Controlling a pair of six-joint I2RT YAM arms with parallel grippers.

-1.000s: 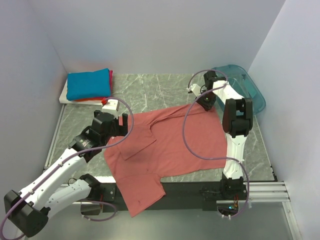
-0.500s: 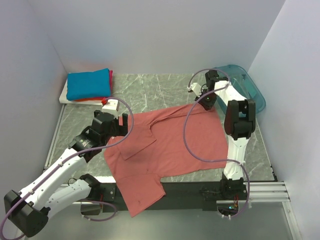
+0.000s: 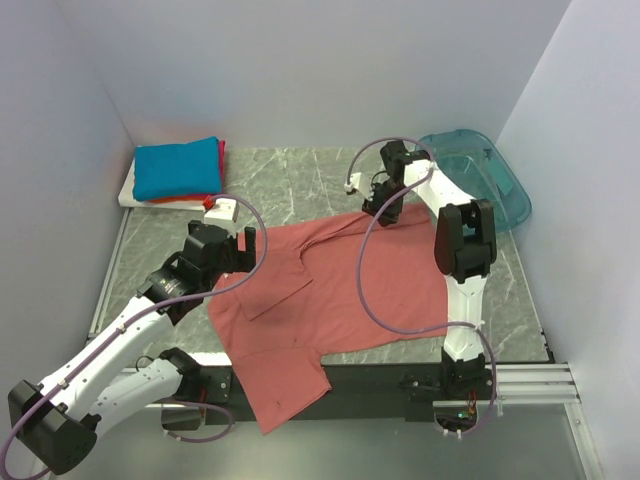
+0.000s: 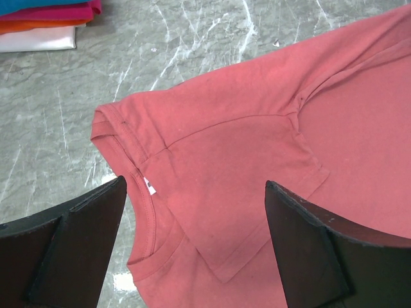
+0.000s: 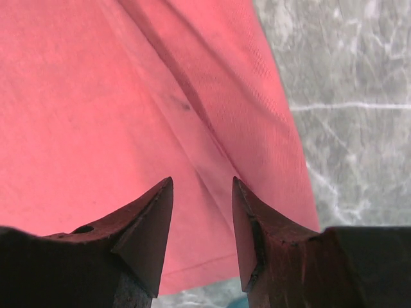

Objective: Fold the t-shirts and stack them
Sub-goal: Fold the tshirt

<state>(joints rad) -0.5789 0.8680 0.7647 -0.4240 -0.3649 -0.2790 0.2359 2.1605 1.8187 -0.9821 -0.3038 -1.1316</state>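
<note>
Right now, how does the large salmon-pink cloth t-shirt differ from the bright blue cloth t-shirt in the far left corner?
The large salmon-pink cloth t-shirt lies spread out; the bright blue cloth t-shirt is folded into a rectangle. The pink one rests on the grey marbled table and reaches past its near edge; the blue one tops a stack of folded shirts. Both are plain, single-colour cloth.
</note>
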